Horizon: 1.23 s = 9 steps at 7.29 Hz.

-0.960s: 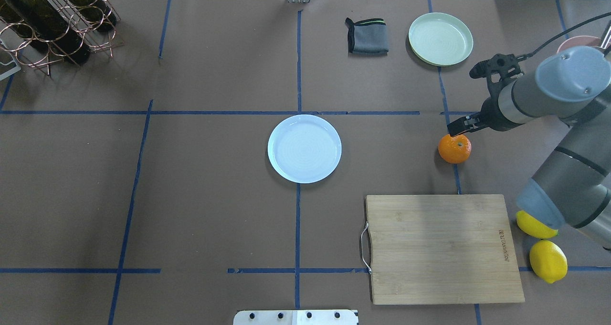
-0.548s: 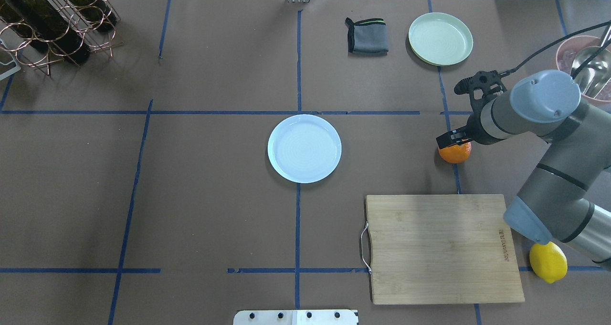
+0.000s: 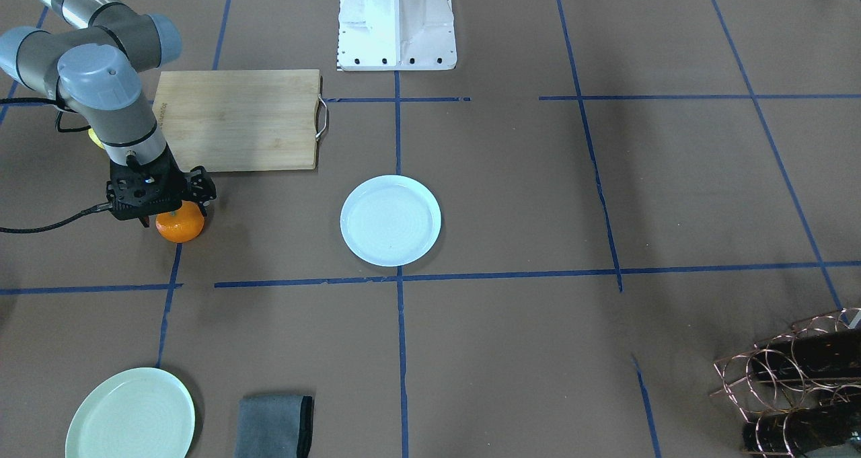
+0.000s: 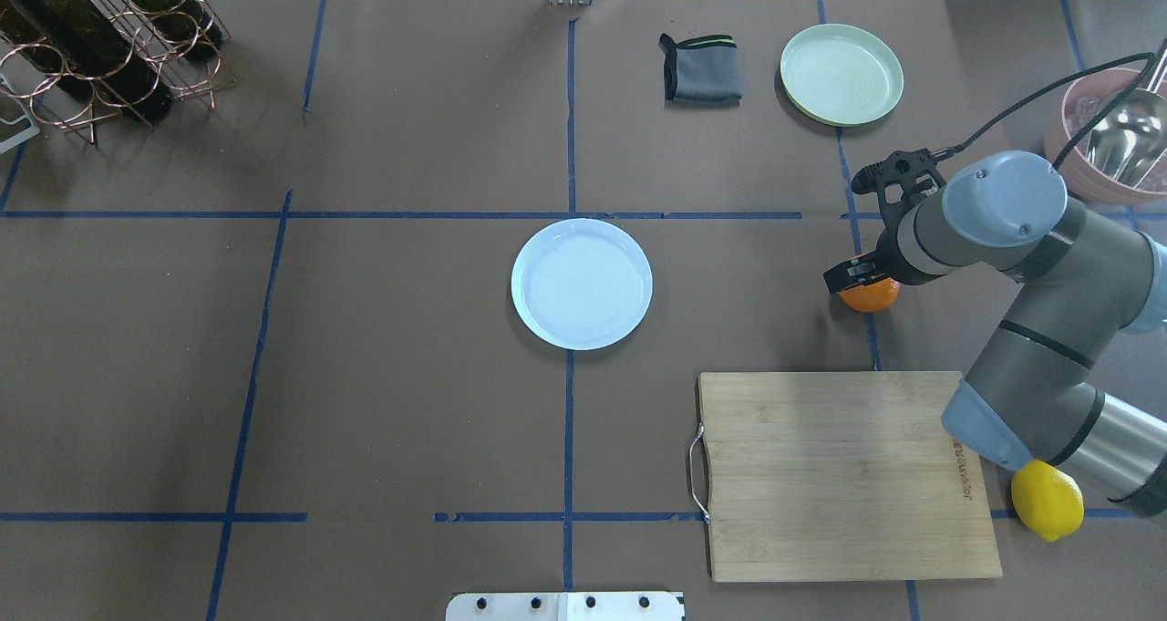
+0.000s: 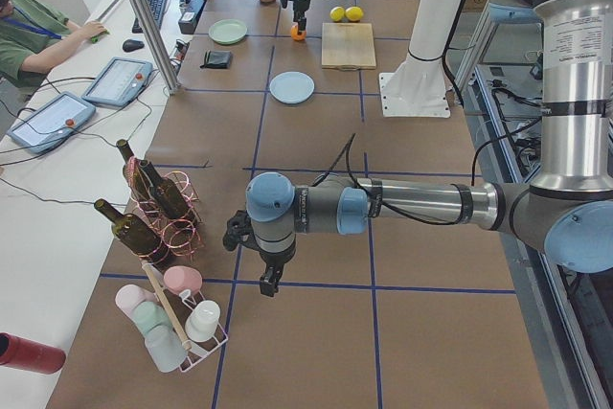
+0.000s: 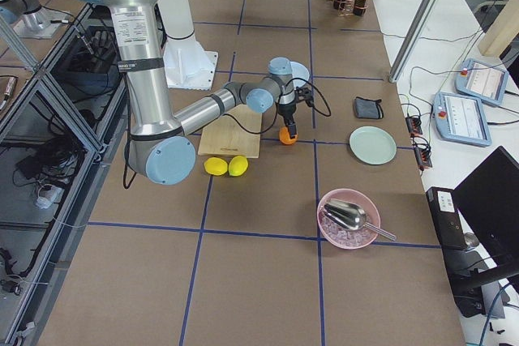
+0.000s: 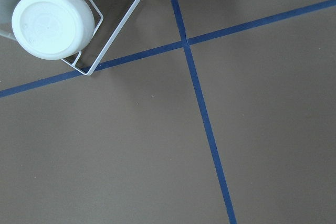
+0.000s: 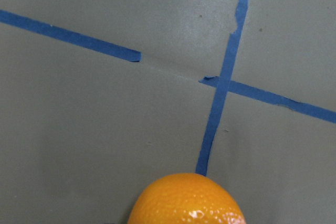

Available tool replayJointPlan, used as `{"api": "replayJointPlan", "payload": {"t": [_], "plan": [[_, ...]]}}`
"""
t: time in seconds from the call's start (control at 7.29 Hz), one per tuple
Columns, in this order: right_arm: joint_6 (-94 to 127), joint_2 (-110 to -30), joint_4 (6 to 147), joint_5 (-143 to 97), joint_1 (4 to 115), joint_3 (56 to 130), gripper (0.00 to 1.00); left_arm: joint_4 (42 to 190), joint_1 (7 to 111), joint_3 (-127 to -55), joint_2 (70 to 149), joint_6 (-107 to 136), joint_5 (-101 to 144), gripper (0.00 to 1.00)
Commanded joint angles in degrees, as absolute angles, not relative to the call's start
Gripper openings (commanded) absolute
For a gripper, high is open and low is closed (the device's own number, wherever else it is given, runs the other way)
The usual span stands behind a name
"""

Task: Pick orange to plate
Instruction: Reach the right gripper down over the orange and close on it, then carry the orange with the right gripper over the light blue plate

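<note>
My right gripper [image 3: 172, 212] sits low over the orange [image 4: 871, 296], jaws spread with a finger on either side of it. I can't tell whether the pads touch the peel. The orange rests on the table on a blue tape line, near the board's [image 4: 839, 475] far edge and well apart from the plate [image 4: 582, 284], which lies at the table's middle. My right wrist camera shows the fruit at its bottom edge. My left gripper [image 5: 270, 286] hangs over the table's other end, near a white rack [image 5: 206, 347]. I can't tell whether it is spread or clenched.

Containers: a pink bowl [image 4: 1068, 176] holds a metal scoop [image 4: 1126, 142]; what lies under the scoop looks like ice. A copper rack [image 4: 109, 65] holds three dark bottles [image 5: 134, 232], counted from the left view. The white rack holds cups [image 7: 52, 22], five as best I can count.

Counts: one orange, and two lemons [image 6: 215, 166] side by side next to the board. There are two plates, the bluish one and a green plate [image 4: 841, 74]. There is also one cloth [image 4: 700, 69] and one board.
</note>
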<state>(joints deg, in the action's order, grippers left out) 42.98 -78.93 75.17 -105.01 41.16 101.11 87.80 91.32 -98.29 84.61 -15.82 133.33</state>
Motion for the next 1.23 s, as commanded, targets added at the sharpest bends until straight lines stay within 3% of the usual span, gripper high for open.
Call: {"api": "replayJointPlan", "payload": {"t": [0.0, 0.27, 0.55, 0.69, 0.96, 1.1], "plan": [[43.0, -78.8, 75.1, -103.5, 40.0, 99.7, 1.0, 87.8, 91.3, -98.3, 84.6, -15.8, 133.3, 1.0], [43.0, -78.9, 75.1, -103.4, 39.4, 99.3, 0.96, 87.8, 91.3, -98.3, 84.6, -15.8, 133.3, 1.0], [42.9, -78.1, 75.2, -103.5, 39.4, 99.8, 0.25, 87.8, 91.4, -98.4, 84.6, -15.8, 133.2, 1.0], [43.2, -76.0, 75.3, -103.5, 39.4, 99.8, 0.09, 87.8, 91.4, -98.4, 84.6, -15.8, 133.2, 1.0], [52.6, -66.1, 77.8, -103.5, 37.3, 98.2, 0.09, 87.8, 91.4, -98.5, 84.6, -15.8, 133.3, 1.0], [57.3, -57.1, 83.1, -103.4, 36.4, 94.4, 0.1, 87.8, 91.4, -98.5, 84.6, -15.8, 133.3, 1.0]]}}
